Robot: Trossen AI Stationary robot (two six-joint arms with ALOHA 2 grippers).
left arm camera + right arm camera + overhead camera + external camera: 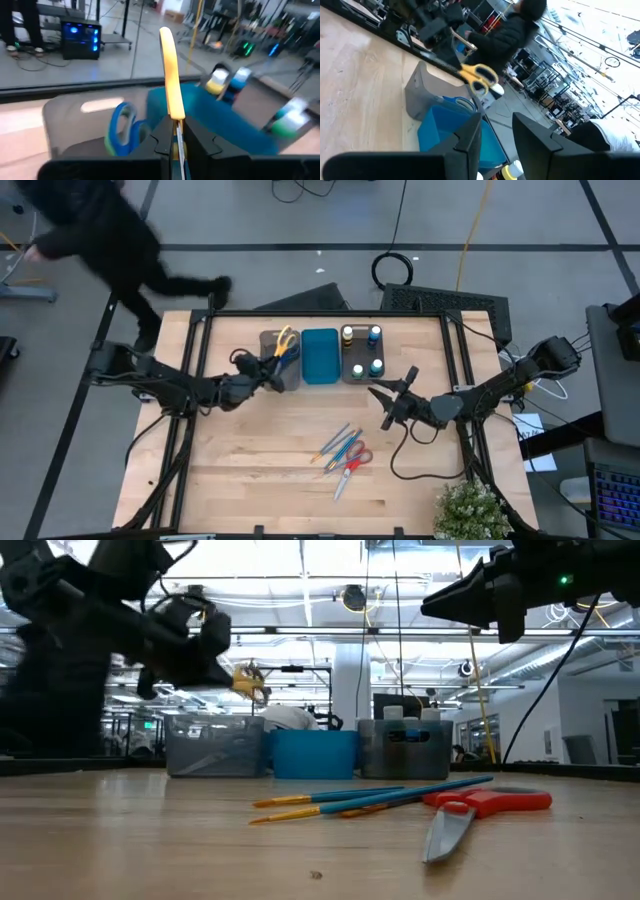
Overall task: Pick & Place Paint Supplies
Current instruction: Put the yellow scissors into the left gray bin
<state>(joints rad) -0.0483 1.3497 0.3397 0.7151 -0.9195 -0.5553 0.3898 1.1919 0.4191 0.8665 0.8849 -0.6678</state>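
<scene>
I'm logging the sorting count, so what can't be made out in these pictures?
- Yellow-handled scissors in the left hand: blades hidden between its fingers, left wrist view.
- Left grey tray: contents blurred behind its wall, low view.
- Bottles: labels too small, high view.
- Right hand: nothing visibly held.

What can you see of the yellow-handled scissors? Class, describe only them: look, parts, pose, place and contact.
The yellow-handled scissors have looped, plastic-looking yellow handles and thin metal blades. The left gripper is shut on the blade end, so the handles point away from it. They are held in the air over the grey tray at the table's far side, left of the blue tray. Blue-handled scissors already lie in that grey tray. Only the gripper's fingers touch the yellow pair.
</scene>
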